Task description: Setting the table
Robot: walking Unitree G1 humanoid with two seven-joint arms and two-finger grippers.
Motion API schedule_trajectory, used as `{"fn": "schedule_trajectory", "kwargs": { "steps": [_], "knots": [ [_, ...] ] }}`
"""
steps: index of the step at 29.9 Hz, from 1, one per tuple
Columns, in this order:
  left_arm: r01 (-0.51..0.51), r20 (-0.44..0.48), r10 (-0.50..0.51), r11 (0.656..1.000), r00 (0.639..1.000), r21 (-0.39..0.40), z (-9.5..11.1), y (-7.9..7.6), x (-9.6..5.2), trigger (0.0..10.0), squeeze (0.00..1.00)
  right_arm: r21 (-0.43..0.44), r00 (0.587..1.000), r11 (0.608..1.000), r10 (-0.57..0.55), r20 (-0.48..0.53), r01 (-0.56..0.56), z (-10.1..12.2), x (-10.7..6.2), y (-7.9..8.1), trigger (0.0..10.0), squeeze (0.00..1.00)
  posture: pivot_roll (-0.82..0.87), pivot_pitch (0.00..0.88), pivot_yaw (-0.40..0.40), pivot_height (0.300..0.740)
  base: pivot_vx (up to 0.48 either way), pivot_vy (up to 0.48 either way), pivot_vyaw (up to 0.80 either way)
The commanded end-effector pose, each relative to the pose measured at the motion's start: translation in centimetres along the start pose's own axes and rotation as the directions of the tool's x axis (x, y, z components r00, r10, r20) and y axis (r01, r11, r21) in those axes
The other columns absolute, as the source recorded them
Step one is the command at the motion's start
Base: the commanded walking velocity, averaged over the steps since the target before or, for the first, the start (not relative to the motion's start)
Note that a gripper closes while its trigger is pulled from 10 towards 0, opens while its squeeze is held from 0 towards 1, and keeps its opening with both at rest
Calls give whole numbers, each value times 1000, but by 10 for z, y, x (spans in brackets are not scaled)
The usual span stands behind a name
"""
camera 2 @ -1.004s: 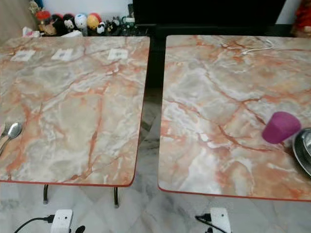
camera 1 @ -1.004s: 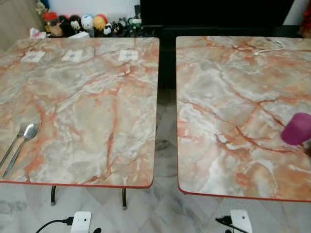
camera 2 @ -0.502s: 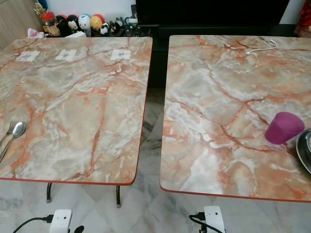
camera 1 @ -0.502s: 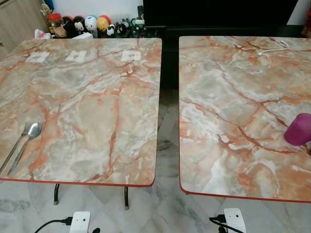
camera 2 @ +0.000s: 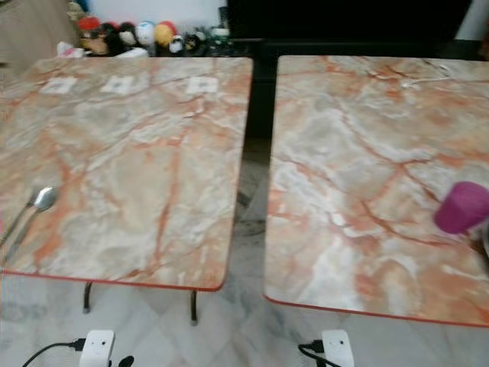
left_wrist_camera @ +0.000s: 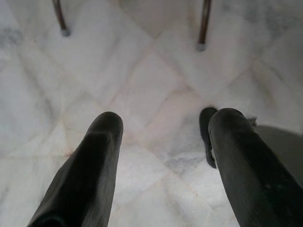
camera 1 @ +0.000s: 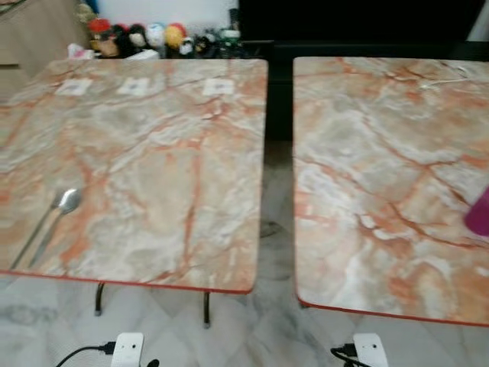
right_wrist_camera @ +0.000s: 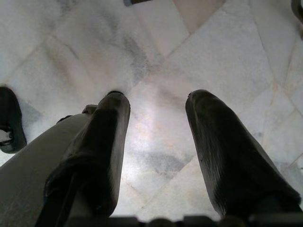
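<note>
**A:** Head views first: we're looking at two marble-pattern tables side by side, left table [camera 1: 153, 153] and right table [camera 2: 367, 176], with a strip of pale floor [camera 2: 248, 229] between them. We're seeing a spoon [camera 1: 67, 202] lying near the middle of the left table's front edge with another utensil right beside it, too blurry to name. A purple cup [camera 2: 461, 207] is sitting around the middle of the right table.

**B:** And the grippers? We're hanging both arms low.

**A:** Yep. Left gripper [left_wrist_camera: 163, 127] is pointing at the floor tiles with its fingers [left_wrist_camera: 97, 161] spread apart, nothing between them, table legs [left_wrist_camera: 204, 23] beyond the tips. Right gripper [right_wrist_camera: 156, 106] is doing the same, fingers apart and empty over the tiles. Spoon and cup are both sitting up on the tables, well apart from either gripper.

**B:** We're also catching plush toys [camera 1: 153, 37] behind the left table.
</note>
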State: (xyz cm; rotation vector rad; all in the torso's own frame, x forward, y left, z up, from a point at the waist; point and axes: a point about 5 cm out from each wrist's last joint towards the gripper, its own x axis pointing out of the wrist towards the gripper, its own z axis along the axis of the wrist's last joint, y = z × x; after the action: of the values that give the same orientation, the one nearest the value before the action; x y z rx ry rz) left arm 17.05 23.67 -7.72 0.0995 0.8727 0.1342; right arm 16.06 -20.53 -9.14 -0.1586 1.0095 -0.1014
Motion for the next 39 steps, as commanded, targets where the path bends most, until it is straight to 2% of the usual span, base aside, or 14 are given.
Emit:
{"fn": "schedule_trajectory", "kwargs": {
  "steps": [1, 29, 39],
  "knots": [
    [-4, -25, 4, 1000, 1000, -2, -7, 3, -2, 10000, 0, 12, 1000, 1000, 13, -24, -13, -8, -1, 5, 10000, 0, -92, 103, 60, 740, 0, 390, 0],
    [-1, -34, 1, 1000, 999, -4, -9, 0, -2, 10000, 0, 22, 1000, 1000, -2, -12, 2, -4, -1, 6, 10000, 0, -85, 98, 59, 740, 0, 389, 0],
    [2, -18, -2, 1000, 1000, 4, -8, 1, -2, 10000, 0, 14, 1000, 1000, 3, -8, -3, -3, -1, 8, 10000, 0, -74, 99, 56, 740, 0, 25, 0]
  ]
}}
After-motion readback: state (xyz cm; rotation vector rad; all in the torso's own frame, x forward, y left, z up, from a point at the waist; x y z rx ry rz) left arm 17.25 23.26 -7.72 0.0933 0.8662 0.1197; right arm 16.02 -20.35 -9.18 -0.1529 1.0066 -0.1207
